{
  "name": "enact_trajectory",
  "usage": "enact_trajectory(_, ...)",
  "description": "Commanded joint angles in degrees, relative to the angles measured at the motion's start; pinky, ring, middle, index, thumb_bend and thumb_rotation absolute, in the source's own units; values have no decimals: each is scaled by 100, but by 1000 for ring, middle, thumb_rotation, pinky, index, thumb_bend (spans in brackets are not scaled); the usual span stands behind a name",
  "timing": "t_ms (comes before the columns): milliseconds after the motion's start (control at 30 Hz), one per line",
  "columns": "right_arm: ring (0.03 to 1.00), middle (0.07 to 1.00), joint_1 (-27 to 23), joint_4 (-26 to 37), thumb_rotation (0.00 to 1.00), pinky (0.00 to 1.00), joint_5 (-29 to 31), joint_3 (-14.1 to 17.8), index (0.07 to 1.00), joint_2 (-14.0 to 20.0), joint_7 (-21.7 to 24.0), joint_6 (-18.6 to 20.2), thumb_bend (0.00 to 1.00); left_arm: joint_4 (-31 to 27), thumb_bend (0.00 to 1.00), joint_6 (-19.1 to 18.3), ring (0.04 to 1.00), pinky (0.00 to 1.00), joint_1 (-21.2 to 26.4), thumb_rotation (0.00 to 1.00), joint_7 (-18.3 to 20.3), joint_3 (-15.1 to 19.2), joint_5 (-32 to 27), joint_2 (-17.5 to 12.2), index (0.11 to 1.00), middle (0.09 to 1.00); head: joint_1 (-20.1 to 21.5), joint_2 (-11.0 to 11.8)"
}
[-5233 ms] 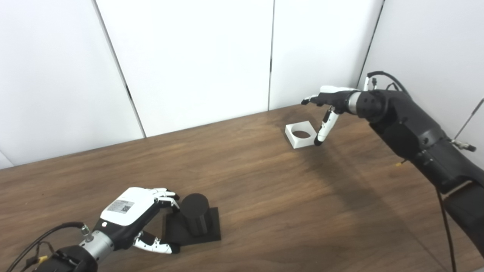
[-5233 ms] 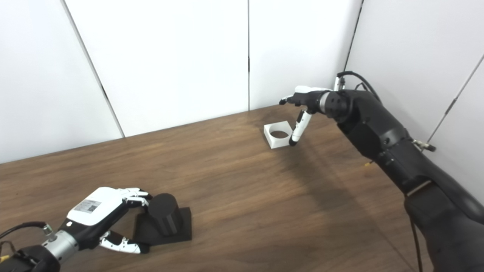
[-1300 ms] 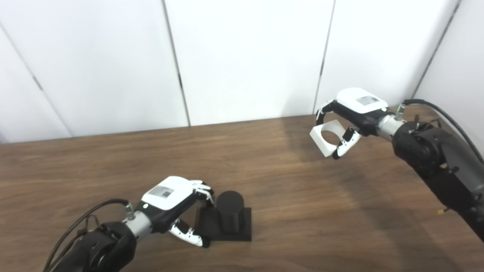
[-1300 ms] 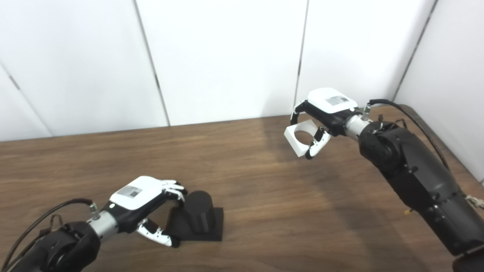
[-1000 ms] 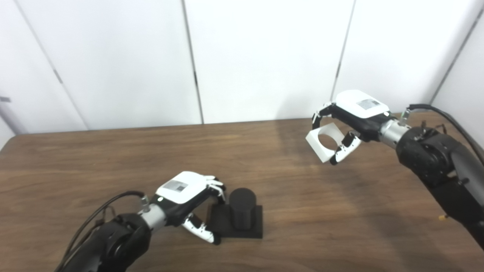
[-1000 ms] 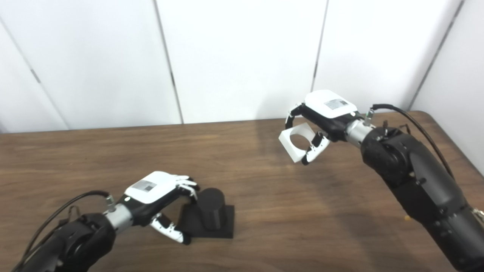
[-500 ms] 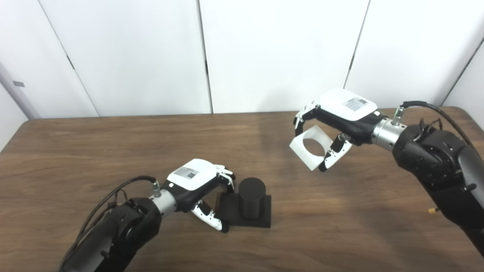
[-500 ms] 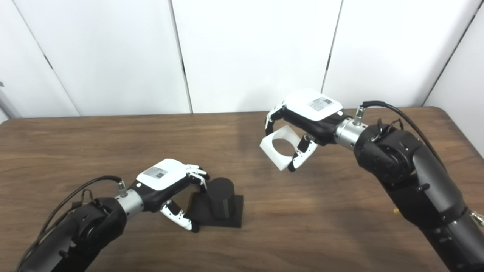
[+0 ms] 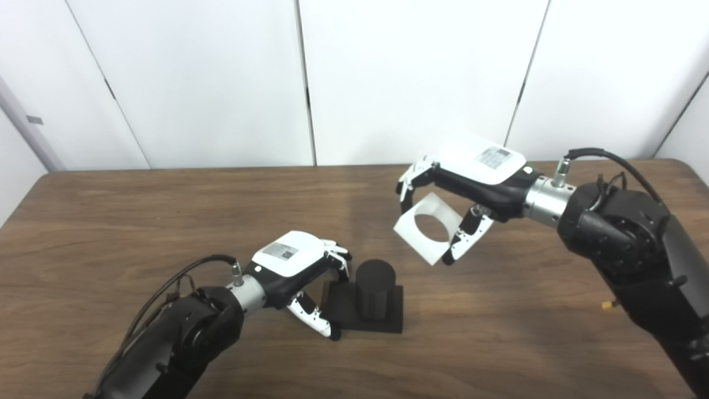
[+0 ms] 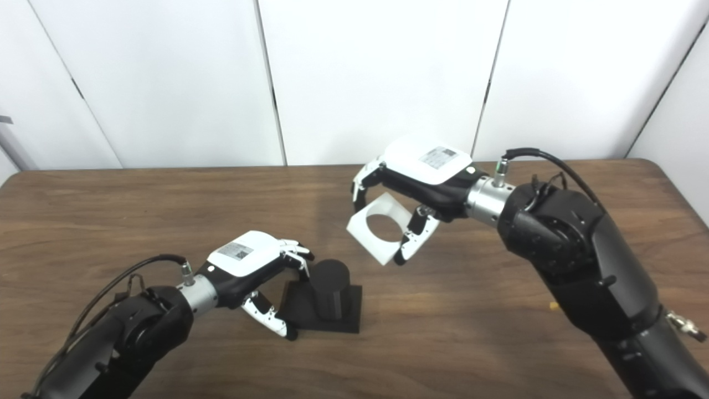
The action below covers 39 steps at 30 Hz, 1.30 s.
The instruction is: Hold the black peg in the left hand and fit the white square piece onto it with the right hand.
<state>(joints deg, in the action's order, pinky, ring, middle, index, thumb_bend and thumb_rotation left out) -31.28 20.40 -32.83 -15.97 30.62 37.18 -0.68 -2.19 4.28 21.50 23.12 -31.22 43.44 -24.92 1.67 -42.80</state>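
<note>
The left hand (image 9: 293, 266) lay on the counter (image 9: 111, 221) just left of the peg (image 9: 375, 282), its fingers (image 9: 338, 260) curled around the near edge of the peg's flat black base, probably to steady it rather than lift it. The peg stood upright on that base. Up and to the right of the peg, well clear of the counter, the right hand (image 9: 471, 177) held the white piece (image 9: 426, 233) pinched by its edges, tilted with its round hole open toward the peg, presumably so the hole could be lined up and lowered over it.
</note>
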Motion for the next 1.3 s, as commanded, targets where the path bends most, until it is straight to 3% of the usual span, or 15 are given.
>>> enact_trajectory(0,795,749,-281,202,134,665,21,36,478,-29,-4,20,521,228,524,-37,900,870,-121,70,360,-271,230,70,486,864,3,0)
enact_trajectory(333,795,747,-309,375,136,671,139,-59,478,-246,153,62,522,133,524,-202,914,890,-111,70,500,-302,236,86,487,870,-24,-38)
enact_trajectory(867,779,737,-294,605,135,654,311,-116,478,-379,504,204,521,196,524,-133,905,876,-132,70,400,-348,279,103,487,862,-23,-71)
enact_trajectory(1267,772,741,-22,463,132,661,265,-235,479,-542,371,164,522,162,523,-160,911,885,-129,73,474,-392,304,141,487,859,-39,-81)
